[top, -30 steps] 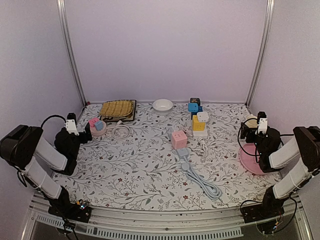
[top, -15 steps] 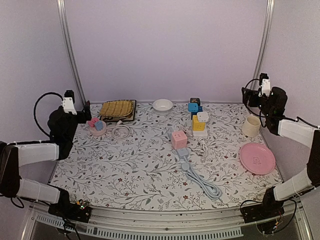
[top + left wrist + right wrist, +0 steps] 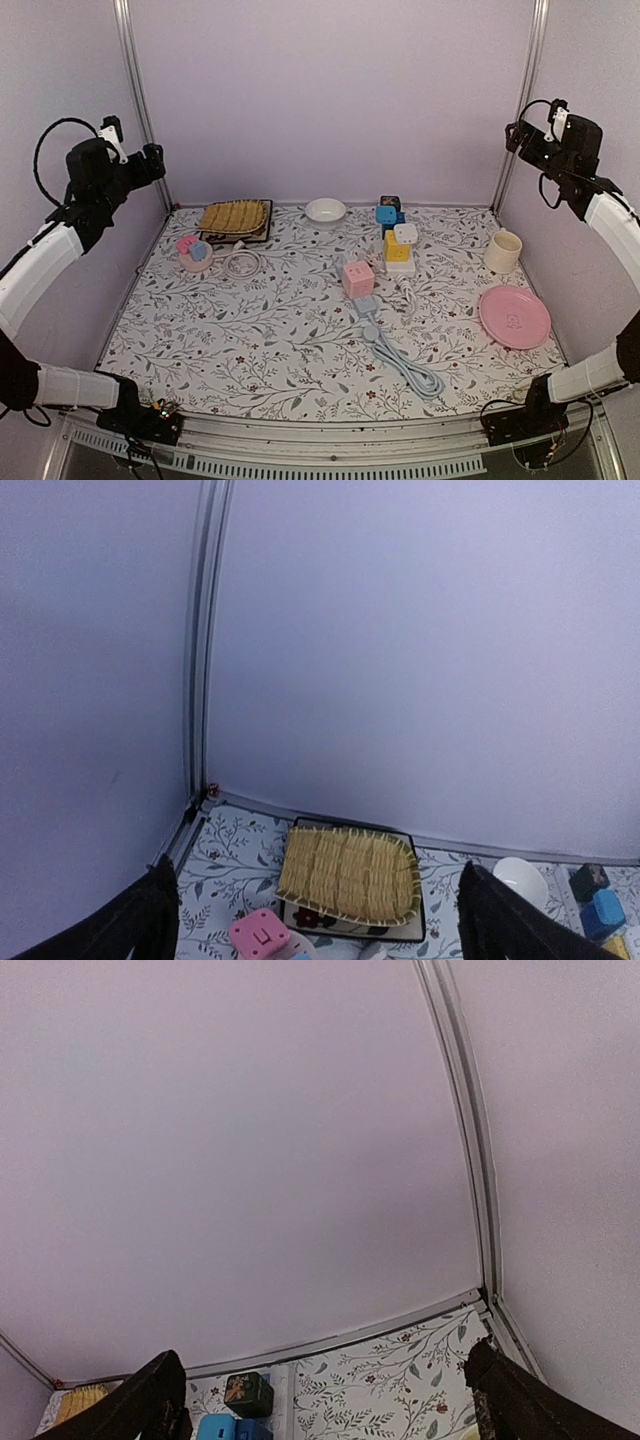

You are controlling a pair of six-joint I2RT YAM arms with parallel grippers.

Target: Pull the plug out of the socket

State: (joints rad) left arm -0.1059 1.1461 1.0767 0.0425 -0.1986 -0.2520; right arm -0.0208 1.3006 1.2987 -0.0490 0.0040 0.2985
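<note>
A pink cube socket (image 3: pixel 358 278) sits mid-table in the top view. A pale blue plug (image 3: pixel 366 303) is in its near side, and its cable (image 3: pixel 412 367) trails toward the front. Behind it a white plug (image 3: pixel 405 233) sits on a yellow cube (image 3: pixel 396 250). My left gripper (image 3: pixel 152 160) is raised high at the left wall, open and empty. Its fingers (image 3: pixel 150 920) stand wide apart in the left wrist view. My right gripper (image 3: pixel 516 136) is raised high at the right wall, open and empty, with its fingers (image 3: pixel 505 1400) wide apart. Both are far from the socket.
A bamboo tray (image 3: pixel 236 217), a white bowl (image 3: pixel 325 210) and blue and dark cubes (image 3: pixel 388 211) line the back. A pink dish with small cubes (image 3: pixel 193 252) and a white cable coil (image 3: pixel 241 264) lie left. A cream cup (image 3: pixel 502 252) and a pink plate (image 3: pixel 514 316) stand right.
Both arms have risen from low beside the table to high against the side walls. Nothing on the table has moved.
</note>
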